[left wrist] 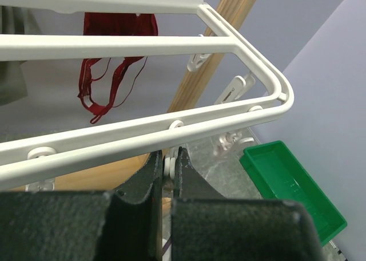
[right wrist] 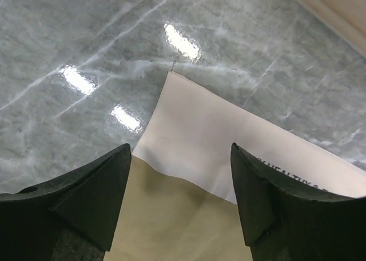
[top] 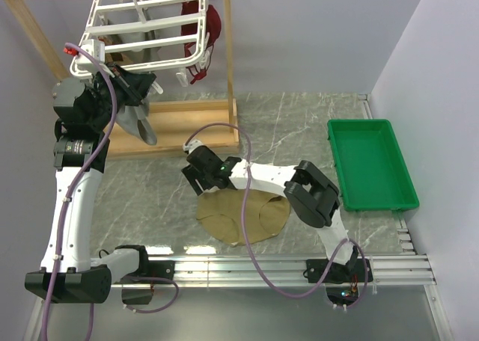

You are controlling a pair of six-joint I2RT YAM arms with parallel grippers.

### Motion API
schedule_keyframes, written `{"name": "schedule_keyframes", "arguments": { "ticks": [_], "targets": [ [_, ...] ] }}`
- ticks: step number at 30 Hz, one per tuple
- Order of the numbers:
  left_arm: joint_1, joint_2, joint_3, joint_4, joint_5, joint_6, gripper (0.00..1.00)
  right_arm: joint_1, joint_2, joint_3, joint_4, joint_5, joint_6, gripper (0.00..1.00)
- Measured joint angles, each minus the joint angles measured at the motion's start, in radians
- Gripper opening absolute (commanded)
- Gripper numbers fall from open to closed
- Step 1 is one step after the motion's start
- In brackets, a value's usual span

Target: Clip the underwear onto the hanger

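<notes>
Grey marble tabletop (top: 299, 131); underwear (top: 247, 217) flat, limp, light; right claw (right wrist: 181, 158) wide over its edge, likely best pinch point; left claw (left wrist: 170, 172) squeezing clip (left wrist: 169, 166) on hanger (left wrist: 114, 43).

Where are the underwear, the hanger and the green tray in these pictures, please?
underwear (top: 221, 215): top external view, left part of the tan cloth.
hanger (left wrist: 114, 45): left wrist view, its long white bar.
green tray (top: 372, 161): top external view, its bare floor.

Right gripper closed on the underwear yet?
No, the right gripper is open, its fingers spread wide apart over the underwear.
</notes>
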Motion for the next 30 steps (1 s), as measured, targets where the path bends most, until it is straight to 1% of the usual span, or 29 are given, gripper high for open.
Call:
{"name": "schedule_keyframes", "arguments": {
  "ticks": [8, 15, 22, 28, 30],
  "targets": [
    [0.000, -0.001, -0.003, 0.001, 0.000, 0.000, 0.00, 0.010, 0.073, 0.024, -0.009, 0.012, 0.000, 0.78],
    [0.000, -0.001, -0.007, 0.001, 0.000, 0.000, 0.00, 0.011, 0.080, 0.010, 0.008, 0.045, -0.027, 0.79],
    [0.000, -0.001, -0.007, 0.001, 0.000, 0.000, 0.00, 0.008, 0.039, -0.066, 0.065, 0.048, -0.042, 0.79],
    [0.000, -0.001, -0.007, 0.001, 0.000, 0.000, 0.00, -0.010, -0.021, -0.151, 0.068, 0.037, -0.045, 0.79],
    [0.000, -0.001, -0.007, 0.002, 0.000, 0.000, 0.00, -0.021, -0.030, -0.165, 0.071, 0.028, -0.044, 0.75]
  ]
}}
